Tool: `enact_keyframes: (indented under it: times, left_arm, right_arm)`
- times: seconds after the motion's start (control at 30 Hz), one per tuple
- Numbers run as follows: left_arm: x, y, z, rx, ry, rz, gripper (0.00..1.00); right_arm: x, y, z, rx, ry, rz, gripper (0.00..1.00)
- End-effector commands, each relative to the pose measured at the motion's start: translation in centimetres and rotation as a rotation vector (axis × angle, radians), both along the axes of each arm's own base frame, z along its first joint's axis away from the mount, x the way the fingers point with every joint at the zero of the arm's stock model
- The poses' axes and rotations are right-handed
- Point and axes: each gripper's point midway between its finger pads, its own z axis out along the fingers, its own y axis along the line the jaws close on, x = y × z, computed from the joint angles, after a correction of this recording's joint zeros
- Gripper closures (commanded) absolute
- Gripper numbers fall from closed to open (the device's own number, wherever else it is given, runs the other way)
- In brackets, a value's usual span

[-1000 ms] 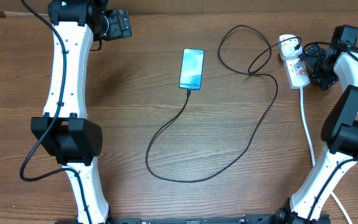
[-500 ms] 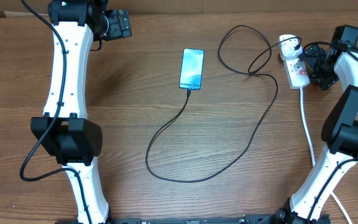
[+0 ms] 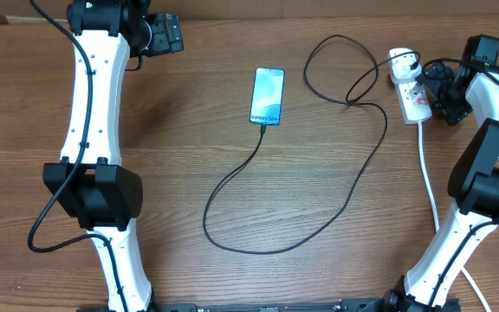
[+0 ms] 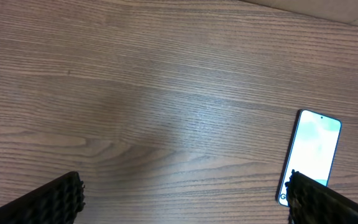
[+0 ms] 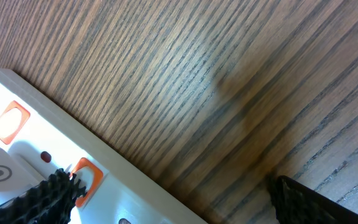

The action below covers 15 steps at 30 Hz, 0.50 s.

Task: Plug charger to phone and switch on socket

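The phone (image 3: 267,96) lies flat on the wooden worktop (image 3: 180,156), screen lit and facing up. The charger (image 3: 205,217), a thin black cable, meets the phone's lower edge with its tip. From there it runs in a wide loop toward the robot's side of the phone, swings out to the right of it, then curls once more before reaching a white adapter (image 3: 401,61).

That adapter sits in the far end of the socket (image 3: 414,97), a white power strip well to the right of the phone, its thick white cord (image 3: 427,173) trailing toward the robot. From the right wrist, the strip's orange-red switches (image 5: 10,121) show, though whether they are on I cannot tell.

The right claw (image 3: 431,91) hovers just beyond the socket on the side away from the phone, fingers spread wide and gripping nothing. The left claw (image 3: 176,35) hangs well to the left of the phone and a little farther back, also spread wide and empty; its wrist camera catches the phone (image 4: 309,155) beside one finger (image 4: 325,202).
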Motion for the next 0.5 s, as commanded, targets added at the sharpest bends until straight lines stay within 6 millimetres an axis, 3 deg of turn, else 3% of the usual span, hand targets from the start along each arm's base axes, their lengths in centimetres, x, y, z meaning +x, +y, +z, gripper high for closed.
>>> enact_keyframes:
  times: [0.0, 0.23, 0.47]
  left_arm:
    - [0.0, -0.4, -0.5, -0.011, 0.012, 0.001, 0.00]
    - [0.0, -0.4, -0.5, -0.010, 0.012, 0.001, 0.00]
    - [0.0, -0.4, -0.5, -0.010, 0.012, 0.001, 0.00]
  right_arm:
    - [-0.8, 1.7, -2.1, 0.043, 0.052, 0.051, 0.00]
    - [-1.4, 2.2, -3.6, 0.072, 0.085, 0.056, 0.00]
    - [-1.3, 2.4, -3.7, 0.085, 0.083, 0.061, 0.00]
